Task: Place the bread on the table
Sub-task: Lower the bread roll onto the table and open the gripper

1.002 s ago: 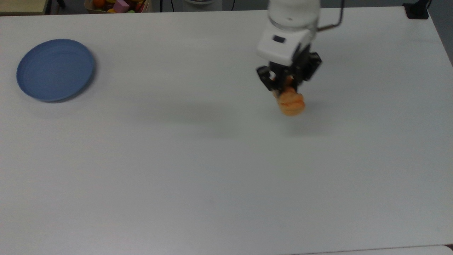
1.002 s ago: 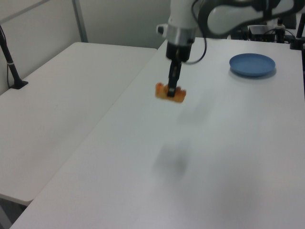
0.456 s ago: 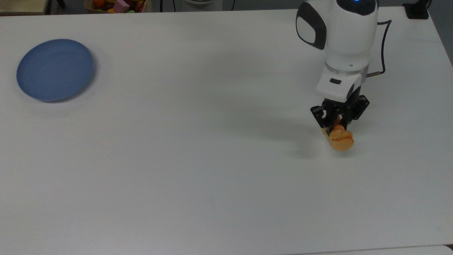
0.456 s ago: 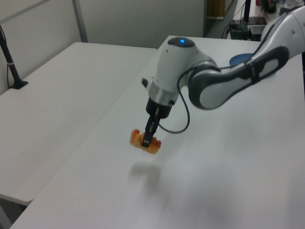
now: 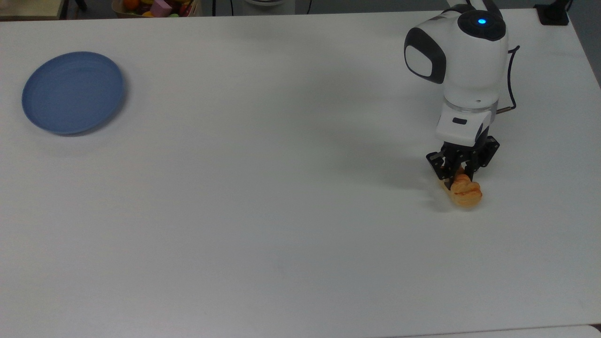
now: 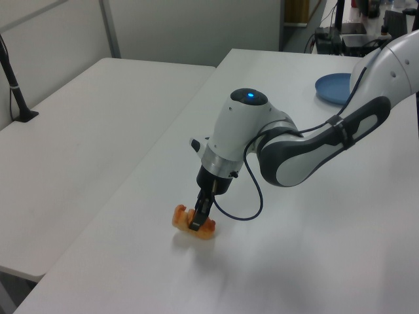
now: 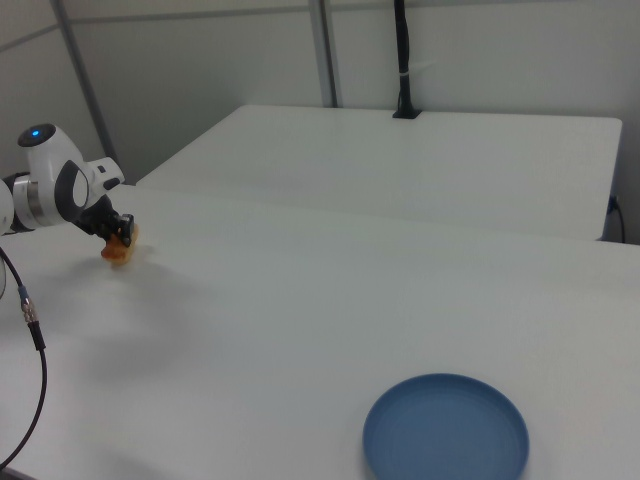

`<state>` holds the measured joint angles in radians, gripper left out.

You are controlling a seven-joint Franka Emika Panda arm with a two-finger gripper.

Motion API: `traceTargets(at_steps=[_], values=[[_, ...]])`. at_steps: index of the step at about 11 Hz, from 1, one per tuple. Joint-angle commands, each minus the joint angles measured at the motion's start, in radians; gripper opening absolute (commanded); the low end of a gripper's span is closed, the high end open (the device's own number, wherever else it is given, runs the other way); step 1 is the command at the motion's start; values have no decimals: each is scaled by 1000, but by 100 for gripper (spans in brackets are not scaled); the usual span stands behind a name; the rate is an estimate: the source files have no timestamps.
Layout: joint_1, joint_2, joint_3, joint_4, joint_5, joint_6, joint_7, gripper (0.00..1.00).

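The bread (image 5: pixel 466 193) (image 6: pixel 194 224) (image 7: pixel 119 249) is a small golden-orange loaf low over the white table (image 5: pixel 263 197) (image 6: pixel 314 261) (image 7: pixel 330 300), at or just above its surface, on the top view's right. My gripper (image 5: pixel 458 174) (image 6: pixel 196 224) (image 7: pixel 122 234) is opening around the bread from above, its black fingers on either side of the loaf's middle. The loaf's far end pokes out below the fingers in the top view. A tight shadow lies right under the bread.
A round blue plate (image 5: pixel 73 92) (image 6: pixel 338 86) (image 7: pixel 446 430) sits far off at the top view's left. A box of coloured toys (image 5: pixel 157 7) stands past the table's back edge. A second white table (image 6: pixel 85 137) (image 7: pixel 400 160) adjoins this one.
The arm carried the bread from the table's middle-right toward the top view's right and lowered it close to the surface. The gripper began to open around it.
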<state>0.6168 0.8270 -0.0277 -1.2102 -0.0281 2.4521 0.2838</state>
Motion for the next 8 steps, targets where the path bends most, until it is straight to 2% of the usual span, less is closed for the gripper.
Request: traceTargets(at_steps=[1,2,5,8], values=[[-6,9,11,11,-33,37,21,74],[-9,9,12,9,-36,47,18,100],[-9,-24,14,-17,-47,39,18,100],[-38,-210,15,-136,-36,-26,17,100]])
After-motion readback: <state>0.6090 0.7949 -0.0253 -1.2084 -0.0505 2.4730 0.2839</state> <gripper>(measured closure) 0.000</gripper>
